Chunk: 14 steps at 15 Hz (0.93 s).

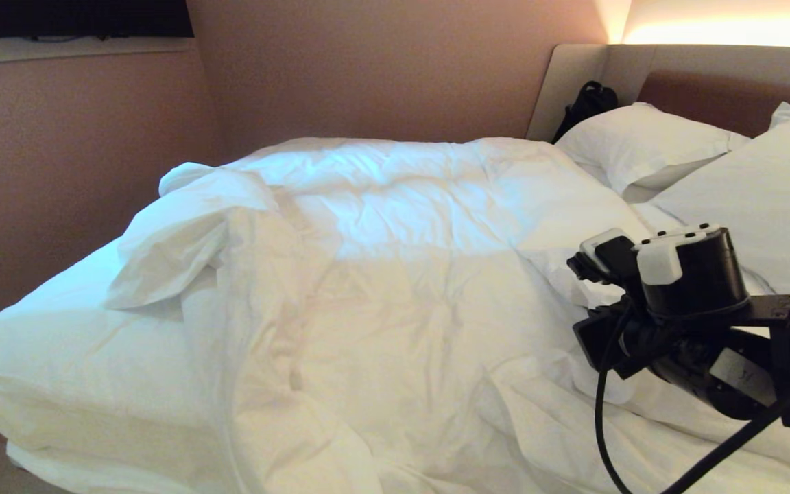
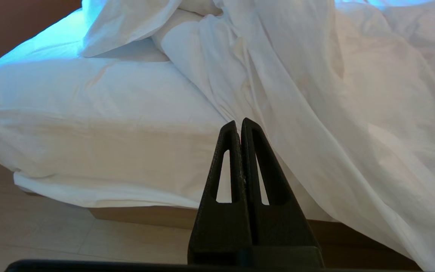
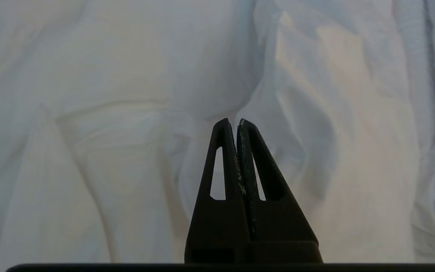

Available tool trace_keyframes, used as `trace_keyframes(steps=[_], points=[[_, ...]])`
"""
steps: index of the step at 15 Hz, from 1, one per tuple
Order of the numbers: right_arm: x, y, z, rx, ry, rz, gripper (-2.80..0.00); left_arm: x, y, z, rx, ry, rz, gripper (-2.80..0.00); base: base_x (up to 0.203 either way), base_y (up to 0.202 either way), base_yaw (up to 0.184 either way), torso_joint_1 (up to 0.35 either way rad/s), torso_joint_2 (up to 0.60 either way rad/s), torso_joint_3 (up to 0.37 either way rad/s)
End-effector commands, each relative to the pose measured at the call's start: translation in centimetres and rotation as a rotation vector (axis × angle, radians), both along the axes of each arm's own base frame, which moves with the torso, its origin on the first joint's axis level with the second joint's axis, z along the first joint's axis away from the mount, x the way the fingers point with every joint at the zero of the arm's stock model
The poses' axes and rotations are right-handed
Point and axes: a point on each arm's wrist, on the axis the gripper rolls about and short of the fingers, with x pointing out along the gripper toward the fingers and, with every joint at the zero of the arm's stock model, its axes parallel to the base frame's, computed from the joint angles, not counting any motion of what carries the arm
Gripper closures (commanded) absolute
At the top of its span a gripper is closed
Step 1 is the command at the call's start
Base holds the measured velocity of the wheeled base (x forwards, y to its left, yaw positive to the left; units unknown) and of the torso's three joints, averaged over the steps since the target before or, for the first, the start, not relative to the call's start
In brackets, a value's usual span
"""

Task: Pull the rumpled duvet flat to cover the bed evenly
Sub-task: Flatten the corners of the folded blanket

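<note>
Empty right hand [image 3: 237, 122] over rumpled duvet [image 1: 395, 274]

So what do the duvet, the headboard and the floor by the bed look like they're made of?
The duvet looks like matte white cotton over puffy filling: fine creases, soft folds. The headboard seems padded, brown panel in a beige surround, fabric or leatherette; hard to tell. The floor looks like pale smooth tile or laminate, with faint seams.
</note>
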Motion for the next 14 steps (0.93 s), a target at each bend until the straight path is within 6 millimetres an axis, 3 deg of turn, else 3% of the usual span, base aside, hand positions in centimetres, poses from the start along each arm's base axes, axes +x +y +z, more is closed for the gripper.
trace_keyframes(steps=[1,8,14], points=[[0.3,0.5,-0.3,0.013,0.009,-0.008,0.0,0.0,0.0,0.0,0.0,0.0,0.0,0.0,0.0,0.0,0.0,0.0,0.0,0.0],[1.6,1.5,-1.4,0.03,0.051,-0.045,0.0,0.0,0.0,0.0,0.0,0.0,0.002,0.0,0.0,0.0,0.0,0.0,0.0,0.0],[2.4,2.0,-0.9,0.104,0.194,-0.163,0.0,0.0,0.0,0.0,0.0,-0.002,0.002,0.0,0.0,0.0,0.0,0.0,0.0,0.0]])
